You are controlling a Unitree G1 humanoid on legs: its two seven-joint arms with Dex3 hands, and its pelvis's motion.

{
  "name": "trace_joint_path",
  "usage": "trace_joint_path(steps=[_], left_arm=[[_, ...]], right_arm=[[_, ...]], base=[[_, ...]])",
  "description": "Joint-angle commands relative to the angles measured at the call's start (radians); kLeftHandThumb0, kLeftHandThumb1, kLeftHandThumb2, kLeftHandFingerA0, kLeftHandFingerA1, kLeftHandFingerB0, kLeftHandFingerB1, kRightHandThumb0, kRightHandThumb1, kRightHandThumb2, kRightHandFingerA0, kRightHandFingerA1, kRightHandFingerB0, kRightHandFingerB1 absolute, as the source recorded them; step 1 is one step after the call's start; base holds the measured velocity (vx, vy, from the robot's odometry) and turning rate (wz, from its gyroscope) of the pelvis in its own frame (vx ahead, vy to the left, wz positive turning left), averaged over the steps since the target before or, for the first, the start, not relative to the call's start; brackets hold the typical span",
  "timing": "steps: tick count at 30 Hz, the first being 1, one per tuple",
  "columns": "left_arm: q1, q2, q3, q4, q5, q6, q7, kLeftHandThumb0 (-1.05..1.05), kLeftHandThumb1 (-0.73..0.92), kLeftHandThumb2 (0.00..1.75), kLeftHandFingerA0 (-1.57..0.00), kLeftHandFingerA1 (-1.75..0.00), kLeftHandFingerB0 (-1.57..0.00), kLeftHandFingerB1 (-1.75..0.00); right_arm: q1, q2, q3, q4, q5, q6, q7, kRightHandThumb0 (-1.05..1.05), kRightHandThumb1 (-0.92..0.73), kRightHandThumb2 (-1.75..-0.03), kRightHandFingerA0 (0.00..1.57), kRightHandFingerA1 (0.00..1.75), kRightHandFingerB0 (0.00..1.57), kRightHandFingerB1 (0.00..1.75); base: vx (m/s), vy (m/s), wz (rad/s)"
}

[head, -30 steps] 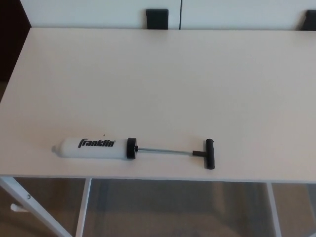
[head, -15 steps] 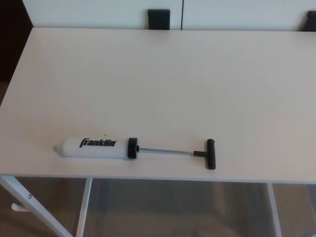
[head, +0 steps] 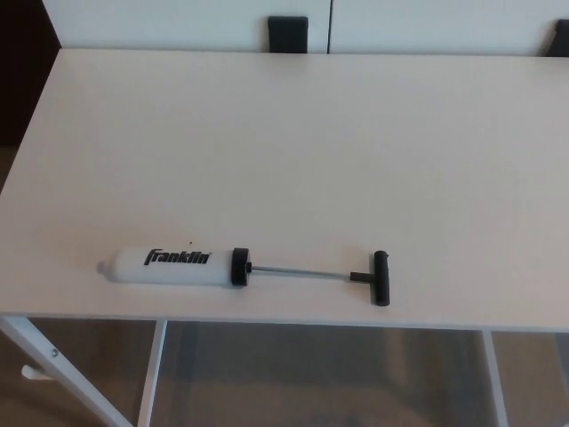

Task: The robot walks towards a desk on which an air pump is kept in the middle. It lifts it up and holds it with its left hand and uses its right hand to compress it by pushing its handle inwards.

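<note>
Biggest thing in view is the desk (head: pixel 293 133), pale top filling nearly the whole pic; its white legs show under the near edge, w/ floor below. At the far edge there's a white wall w/ two dark blocks poking up, prob chair backs, can't tell for sure.

Vs a sec ago the whole pic has slid a tiny bit down and right; far edge, dark blocks and pump all shift together, so that's our head cam moving, not the stuff on the desk; we'd say we're at the tail of the walk-up, pretty much parked in front now.

Air pump (head: pixel 244 269) lies flat near the front edge, a bit left of centre, nothing touching it; white barrel (head: pixel 169 265) w/ black Franklin logo points left, black collar at its right end, then the thin metal rod (head: pixel 298 273) pulled way out, ending in the black T-handle (head: pixel 380 277) on the right; so it's fully extended and ready to be squeezed.

Hands: neither left nor right shows in the pic, so no grip state to give for either; nothing's been picked up yet.

Our guess for next: left hand comes in for the barrel, right goes to the handle; it's close to the edge, so a clumsy nudge could roll it off.
</note>
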Motion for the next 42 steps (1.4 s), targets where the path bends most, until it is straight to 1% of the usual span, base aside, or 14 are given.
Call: trace_joint_path(steps=[1,6,7,10,15,22,23,28,30,31,33,34,35,42], left_arm=[[-0.168,0.208,-0.259,-0.261,-0.008,0.228,-0.187,-0.33,0.17,0.81,0.00,-0.49,0.00,-0.47],[-0.159,0.231,-0.331,-0.297,0.023,0.257,-0.215,-0.32,0.17,0.80,0.00,-0.48,0.00,-0.47],[-0.149,0.238,-0.383,-0.324,0.052,0.278,-0.222,-0.32,0.17,0.81,0.00,-0.48,0.00,-0.47],[-0.144,0.243,-0.402,-0.337,0.066,0.288,-0.222,-0.32,0.17,0.81,0.00,-0.48,0.00,-0.47],[-0.122,0.222,-0.490,-0.356,0.103,0.314,-0.218,-0.31,0.18,0.80,-0.01,-0.48,0.00,-0.47],[-0.136,0.214,-0.609,-0.375,0.170,0.375,-0.234,-0.31,0.19,0.81,0.00,-0.49,0.00,-0.47],[-0.140,0.212,-0.628,-0.371,0.182,0.377,-0.239,-0.62,0.42,0.74,0.00,-0.36,-0.08,-0.33],[-0.162,0.206,-0.684,-0.370,0.219,0.411,-0.253,-0.58,0.39,0.74,0.00,-0.36,-0.11,-0.35],[-0.176,0.194,-0.717,-0.352,0.241,0.413,-0.256,-0.63,0.44,0.74,-0.02,-0.35,-0.11,-0.35],[-0.191,0.186,-0.742,-0.337,0.258,0.416,-0.258,-0.69,0.47,0.73,-0.05,-0.34,-0.07,-0.32],[-0.220,0.166,-0.778,-0.302,0.284,0.408,-0.256,-0.71,0.49,0.74,-0.07,-0.35,-0.08,-0.32],[-0.241,0.151,-0.801,-0.278,0.302,0.404,-0.255,-0.71,0.49,0.74,-0.07,-0.35,-0.08,-0.32],[-0.267,0.132,-0.830,-0.244,0.326,0.395,-0.251,-0.33,0.20,0.82,-0.01,-0.49,0.00,-0.47],[-0.378,0.048,-0.931,-0.100,0.431,0.366,-0.218,-0.34,0.22,0.85,0.00,-0.48,0.00,-0.47]], right_arm=[[-0.008,-0.031,-0.004,-0.004,0.007,0.004,0.026,-0.62,-0.65,-1.01,0.39,0.56,0.23,0.46],[-0.015,-0.034,0.001,-0.006,0.002,0.010,0.024,-0.64,-0.65,-1.01,0.40,0.56,0.24,0.46],[-0.018,-0.034,0.001,-0.006,0.002,0.014,0.024,-0.68,-0.67,-1.01,0.39,0.55,0.26,0.46],[-0.017,-0.034,0.001,-0.007,0.002,0.014,0.025,-0.68,-0.67,-1.01,0.39,0.55,0.26,0.46],[-0.020,-0.036,0.005,0.000,-0.002,0.010,0.025,-0.64,-0.66,-1.01,0.40,0.56,0.25,0.46],[-0.023,-0.039,0.010,0.005,-0.005,0.016,0.024,-0.67,-0.67,-1.01,0.39,0.55,0.25,0.46],[-0.023,-0.037,0.005,0.006,0.001,0.016,0.027,-0.67,-0.66,-1.00,0.39,0.55,0.25,0.46],[-0.021,-0.037,0.003,0.004,0.004,0.012,0.032,-0.69,-0.68,-1.00,0.38,0.54,0.27,0.46],[-0.020,-0.037,0.005,0.008,0.001,0.012,0.031,-0.68,-0.67,-1.01,0.39,0.55,0.26,0.46],[-0.020,-0.037,0.006,0.008,0.000,0.013,0.031,-0.69,-0.68,-1.01,0.38,0.54,0.26,0.46],[-0.019,-0.038,0.009,0.005,-0.004,0.015,0.028,-0.67,-0.67,-1.01,0.39,0.55,0.25,0.46],[-0.019,-0.038,0.011,0.003,-0.006,0.017,0.026,-0.67,-0.67,-1.01,0.39,0.55,0.25,0.46],[-0.017,-0.036,0.010,0.002,-0.005,0.015,0.025,-0.66,-0.66,-1.01,0.39,0.56,0.25,0.46],[-0.017,-0.031,0.006,0.005,0.004,0.009,0.032,-0.64,-0.65,-1.01,0.40,0.56,0.24,0.46]], base=[[0.00,0.000,0.00],[0.00,0.000,0.00],[0.00,0.000,0.00],[0.00,0.000,0.00],[0.00,0.000,0.00],[0.00,0.000,0.00],[0.00,0.000,0.00],[0.00,0.000,0.00],[0.00,0.000,0.00],[0.00,0.000,0.00],[0.00,0.000,0.00],[0.00,0.000,0.00],[0.00,0.000,0.00],[0.00,0.000,0.00]])
